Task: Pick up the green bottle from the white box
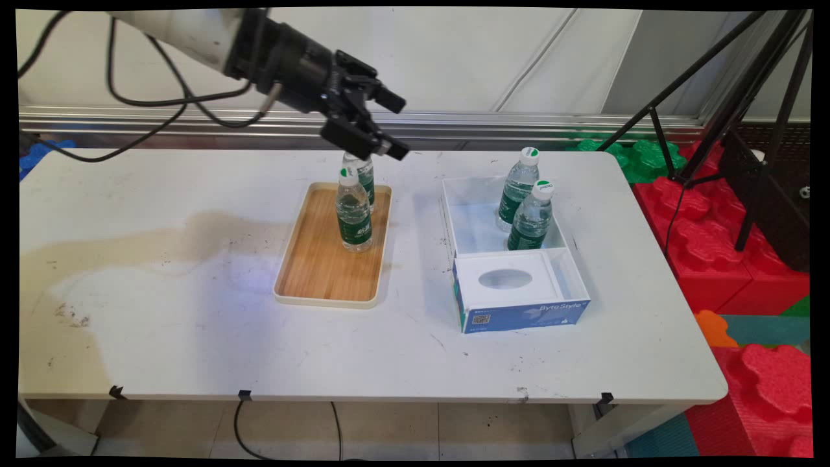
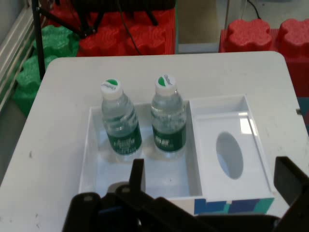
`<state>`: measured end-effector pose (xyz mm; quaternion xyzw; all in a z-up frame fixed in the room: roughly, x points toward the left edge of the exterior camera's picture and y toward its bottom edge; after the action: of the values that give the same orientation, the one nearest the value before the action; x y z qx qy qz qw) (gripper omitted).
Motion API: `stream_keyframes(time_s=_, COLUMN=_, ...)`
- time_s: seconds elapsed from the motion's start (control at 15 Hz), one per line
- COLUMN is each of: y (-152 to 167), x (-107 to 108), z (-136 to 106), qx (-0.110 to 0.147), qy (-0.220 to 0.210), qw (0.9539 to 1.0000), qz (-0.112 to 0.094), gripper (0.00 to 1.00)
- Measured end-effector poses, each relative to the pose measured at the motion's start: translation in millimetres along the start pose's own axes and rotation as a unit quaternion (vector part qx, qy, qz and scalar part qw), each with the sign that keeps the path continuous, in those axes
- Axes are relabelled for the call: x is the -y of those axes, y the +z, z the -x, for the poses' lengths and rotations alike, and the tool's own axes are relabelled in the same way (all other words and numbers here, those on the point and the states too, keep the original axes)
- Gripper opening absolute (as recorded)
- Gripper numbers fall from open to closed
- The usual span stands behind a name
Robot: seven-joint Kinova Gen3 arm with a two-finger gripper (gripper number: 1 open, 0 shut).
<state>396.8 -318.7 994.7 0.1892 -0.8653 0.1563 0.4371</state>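
Observation:
My black gripper (image 1: 399, 128) hangs open and empty in the air over the far end of a wooden tray (image 1: 311, 272). Two water bottles with green labels stand on that tray: the front one (image 1: 354, 211) in full view, the rear one (image 1: 366, 174) partly hidden behind it and just below my lower finger. To the right sits a white box with a blue front (image 1: 525, 314), and two more bottles (image 1: 519, 188) (image 1: 532, 219) stand in its far compartment. In the hand view my gripper (image 2: 211, 166) looks at this box (image 2: 87, 159) and both bottles (image 2: 119, 123) (image 2: 169, 118).
The box's near compartment holds a white insert with an oval hole (image 1: 504, 279). A brownish shadow (image 1: 97, 253) covers the table's left part. Right of the table stand a black tripod (image 1: 746, 130) and red foam blocks (image 1: 726, 246), with green ones (image 1: 642, 159) behind.

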Motion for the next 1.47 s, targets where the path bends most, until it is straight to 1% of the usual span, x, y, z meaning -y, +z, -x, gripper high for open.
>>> stream_keyframes(time_s=0.47, y=52, x=7, z=-17, qx=0.012, qy=0.009, qw=0.9999, qz=0.004, gripper=1.00)
stream_keyframes(time_s=0.87, y=111, x=12, z=-30, qx=0.028, qy=0.015, qw=0.9994, qz=0.009, gripper=1.00)
stream_keyframes(time_s=1.47, y=175, x=16, z=-32, qx=0.055, qy=0.017, qw=0.9981, qz=0.021, gripper=1.00)
